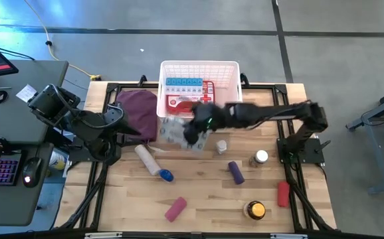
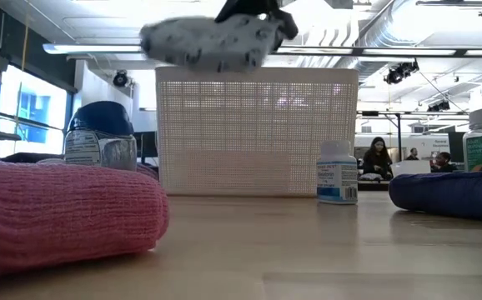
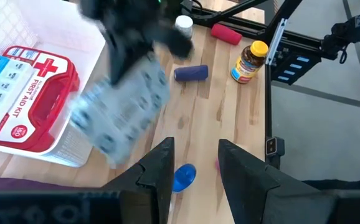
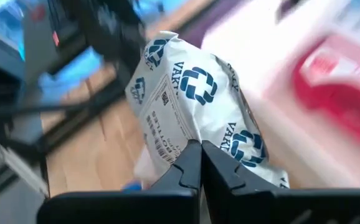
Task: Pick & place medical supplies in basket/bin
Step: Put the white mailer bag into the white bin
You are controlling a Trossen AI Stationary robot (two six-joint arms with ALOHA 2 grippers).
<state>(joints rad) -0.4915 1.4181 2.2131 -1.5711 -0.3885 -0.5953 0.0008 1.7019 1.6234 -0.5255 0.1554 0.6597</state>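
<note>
The grey-white wipes packet [image 1: 179,133] hangs in the air in front of the white slotted basket [image 1: 230,72], held by my right gripper [image 1: 195,127], which reaches in from the table's right. In the low view the packet [image 2: 208,42] floats above the basket's near wall [image 2: 258,129]. Inside the basket lie the red first-aid case [image 3: 37,93] and the blue-white box [image 1: 183,84]. My left gripper [image 3: 195,168] is open and waits left of the packet, beside the maroon pouch [image 1: 139,113], touching nothing. My right gripper [image 4: 200,162] is shut on the wipes packet, pinching the wrapper at one side [image 4: 189,134] between the two fingers. It comes from above, slanting in from the table's right. The packet is lifted clear of the table and hangs roughly level below the fingers [image 2: 253,10].
On the table nearer than the basket lie a beige roll [image 1: 147,159], a blue-capped bottle [image 1: 167,176], a small white bottle [image 1: 222,145], a purple roll [image 1: 236,172], a white-lidded bottle [image 1: 260,158], a red roll [image 1: 283,192], an amber jar [image 1: 255,210] and a pink roll [image 1: 175,209].
</note>
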